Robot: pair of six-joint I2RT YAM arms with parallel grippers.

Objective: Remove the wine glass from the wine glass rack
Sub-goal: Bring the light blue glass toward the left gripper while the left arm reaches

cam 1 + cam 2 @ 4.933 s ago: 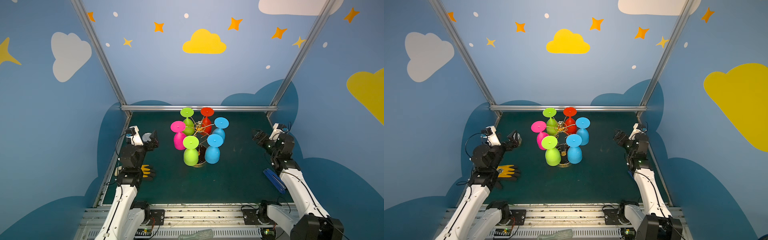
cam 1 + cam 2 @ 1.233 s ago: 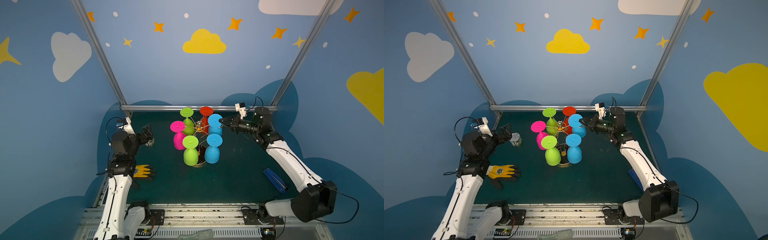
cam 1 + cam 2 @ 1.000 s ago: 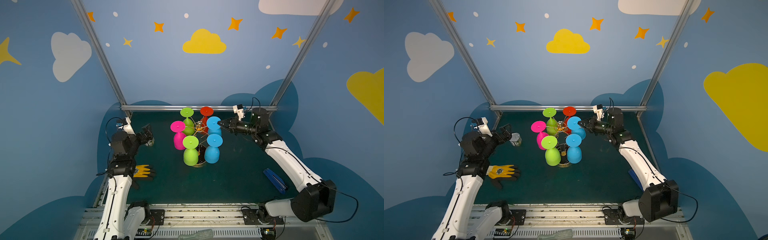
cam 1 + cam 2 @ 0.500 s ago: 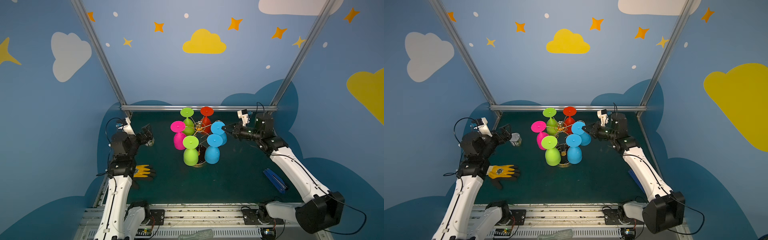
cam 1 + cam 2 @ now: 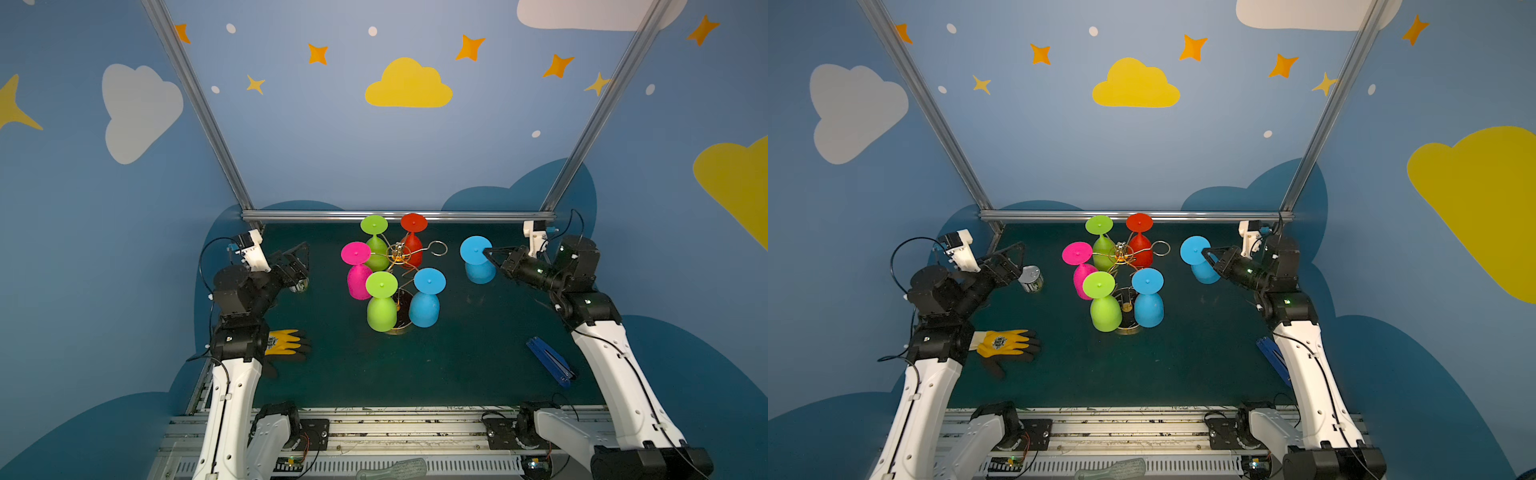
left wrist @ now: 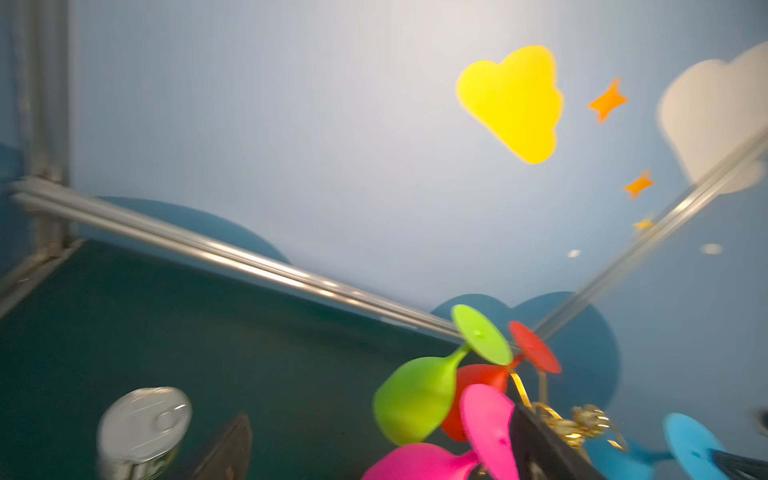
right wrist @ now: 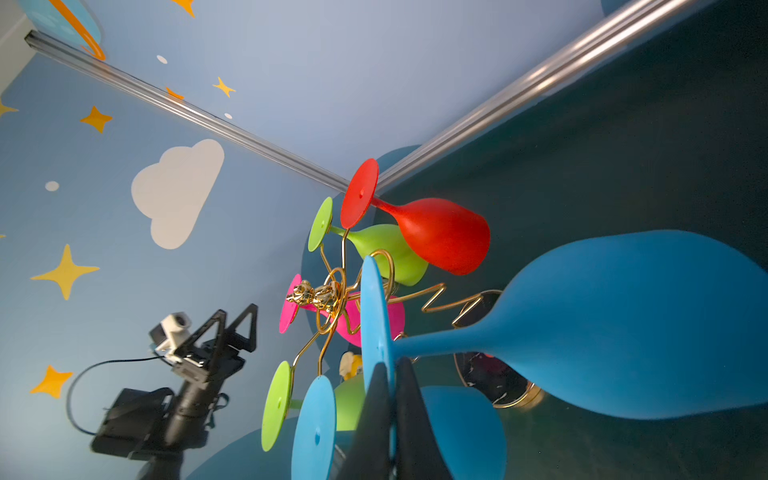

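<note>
Progress on the glass pull: the sky-blue plastic wine glass (image 5: 478, 271) that was hanging off the right side of the thin gold wire glass rack (image 5: 398, 254) about a second back is now clear of it. In both top views it sits right of centre, with bare green bench (image 5: 415, 374) between it and the stand. The right gripper (image 5: 487, 252) is pinching the edge of its round foot, foot up and bowl down. The round wire loop (image 5: 438, 248) on that side pokes out empty. I'd say the main step for this glass is basically done and it just needs parking somewhere. The other glasses, like the lime green one (image 5: 381, 309) in front, are still on the rack.

The left gripper (image 5: 1013, 258) hangs at middle left, spread and holding nothing, near a small silver tin can (image 5: 1030, 277).

The right wrist view shows the grip properly: black fingers (image 7: 374, 415) squeezed together on the rim of the foot. It flattens the depth though, so the blue foot overlaps the gold wire there. Only the top views show the gap. The left wrist view is blurry and shows no grip.
</note>
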